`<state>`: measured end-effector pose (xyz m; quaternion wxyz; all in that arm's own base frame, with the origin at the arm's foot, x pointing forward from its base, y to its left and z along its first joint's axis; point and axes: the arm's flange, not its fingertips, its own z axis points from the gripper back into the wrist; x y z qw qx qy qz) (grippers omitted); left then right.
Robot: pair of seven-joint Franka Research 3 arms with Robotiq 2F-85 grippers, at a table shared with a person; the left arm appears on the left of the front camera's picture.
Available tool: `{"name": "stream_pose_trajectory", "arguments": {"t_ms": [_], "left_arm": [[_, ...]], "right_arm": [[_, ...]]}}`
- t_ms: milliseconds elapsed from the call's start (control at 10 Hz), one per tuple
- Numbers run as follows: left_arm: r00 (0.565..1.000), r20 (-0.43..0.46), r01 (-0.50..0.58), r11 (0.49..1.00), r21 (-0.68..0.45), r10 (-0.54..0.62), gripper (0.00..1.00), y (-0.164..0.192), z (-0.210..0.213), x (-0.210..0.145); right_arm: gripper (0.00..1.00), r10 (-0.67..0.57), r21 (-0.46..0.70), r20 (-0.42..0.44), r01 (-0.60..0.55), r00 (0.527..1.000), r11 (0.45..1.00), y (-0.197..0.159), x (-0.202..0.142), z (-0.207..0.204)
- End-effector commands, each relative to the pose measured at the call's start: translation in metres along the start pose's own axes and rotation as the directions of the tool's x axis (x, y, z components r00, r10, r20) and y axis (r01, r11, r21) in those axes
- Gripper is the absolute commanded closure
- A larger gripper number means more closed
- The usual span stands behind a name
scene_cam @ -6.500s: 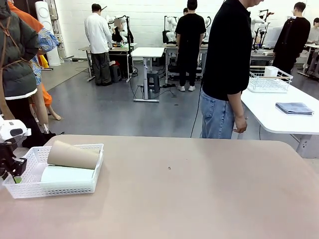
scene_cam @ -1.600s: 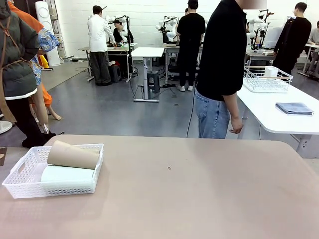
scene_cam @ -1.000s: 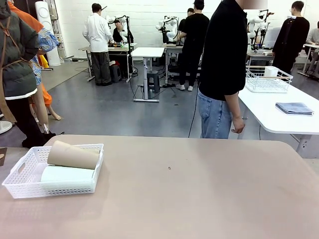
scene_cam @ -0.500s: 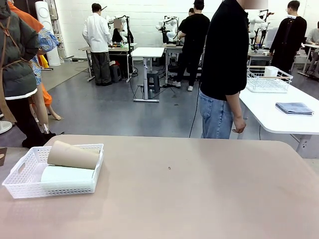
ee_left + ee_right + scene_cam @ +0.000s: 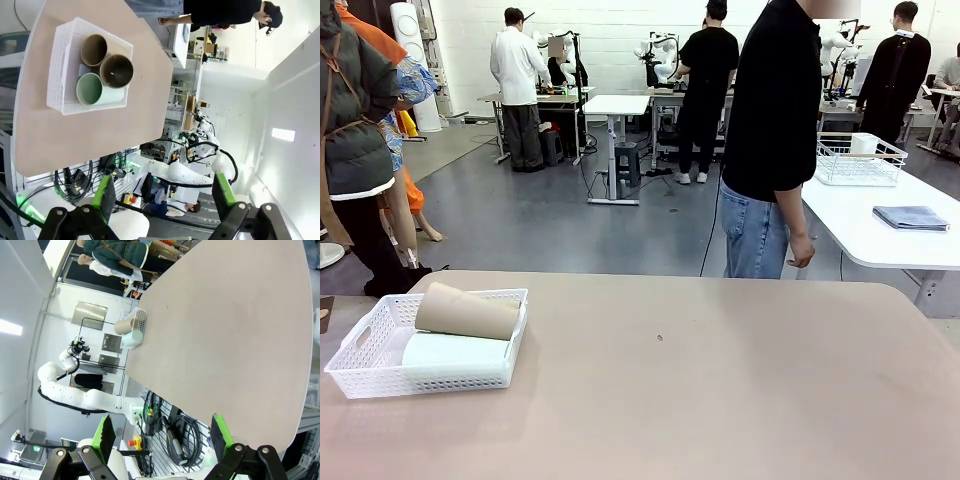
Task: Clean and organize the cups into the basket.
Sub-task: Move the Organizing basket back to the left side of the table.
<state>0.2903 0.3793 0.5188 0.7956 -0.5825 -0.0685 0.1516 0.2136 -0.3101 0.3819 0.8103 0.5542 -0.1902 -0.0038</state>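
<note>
Tan table (image 5: 720, 380) in front of me; a person (image 5: 775, 140) stands at its far edge. I see the white basket (image 5: 380, 375) at the table's left end with three cups lying in it: mint cup (image 5: 90, 89) beside two tan cups (image 5: 116, 71), one stacked on top. Left gripper (image 5: 162, 192) and right gripper (image 5: 161, 432) both spread wide, pinching nothing, raised clear of the table.

Basket (image 5: 380, 372): white latticed plastic. Cups (image 5: 467, 312): matt, smooth, tan and mint. Worktop (image 5: 720, 390): smooth matt beige. My pads (image 5: 104, 196): green.
</note>
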Motion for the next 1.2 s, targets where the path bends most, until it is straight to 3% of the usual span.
{"name": "stream_pose_trajectory", "arguments": {"t_ms": [0,1100], "left_arm": [[1.000,0.002,-0.007,1.000,0.017,0.007,0.00,-0.0014,0.0001,-0.0037],[1.000,0.002,-0.007,1.000,0.017,0.007,0.00,-0.0014,0.0001,-0.0037]], "right_arm": [[0.00,0.002,-0.001,-0.002,-0.002,1.000,1.000,0.0007,0.0006,-0.0010],[0.00,0.002,-0.001,-0.002,-0.002,1.000,1.000,0.0007,0.0006,-0.0010]]}}
